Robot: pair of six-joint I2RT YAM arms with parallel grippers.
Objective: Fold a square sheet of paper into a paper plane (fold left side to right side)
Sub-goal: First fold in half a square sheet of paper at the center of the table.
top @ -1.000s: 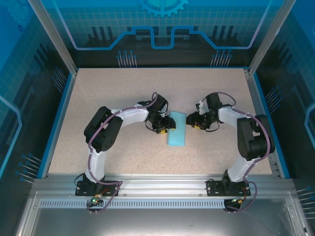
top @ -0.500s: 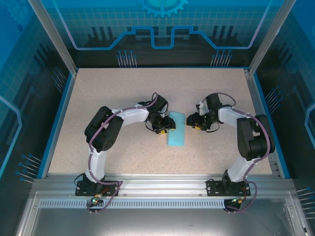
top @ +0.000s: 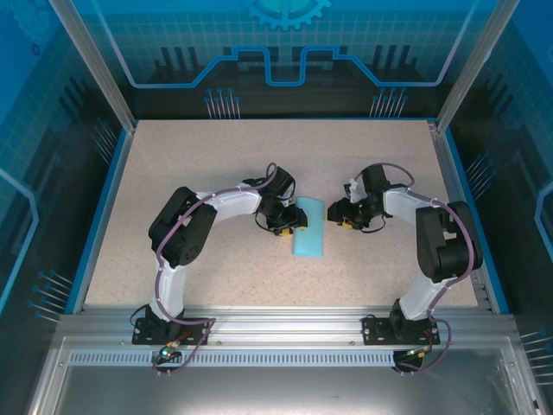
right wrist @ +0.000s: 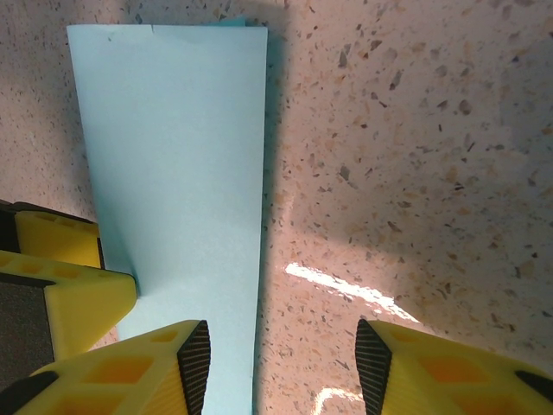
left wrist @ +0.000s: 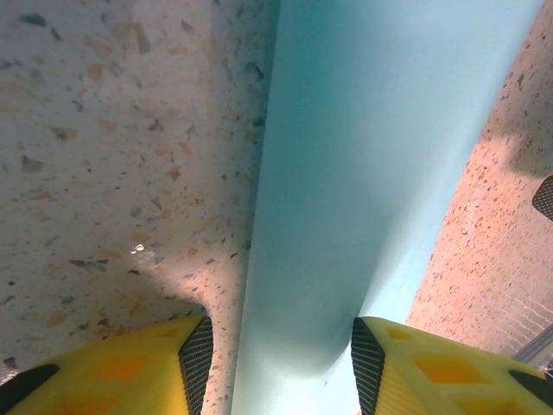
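We are keeping both hands released: the left hand (left wrist: 275, 346) straddling the folded light-blue paper (left wrist: 363, 156) on the table (left wrist: 112, 130), the right hand (right wrist: 281, 354) over its edge.

A speckled beige stone-look counter (top: 173, 173) with a blue rim sits inside translucent blue wall panels (top: 285, 52) framed by slanted aluminium posts (top: 91, 60).

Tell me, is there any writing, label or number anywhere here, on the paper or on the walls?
No text can be read anywhere.
The paper is plain light blue and blank in both wrist views.
The gear emblem on the back wall, with line patterns around it, carries no letters or numbers.
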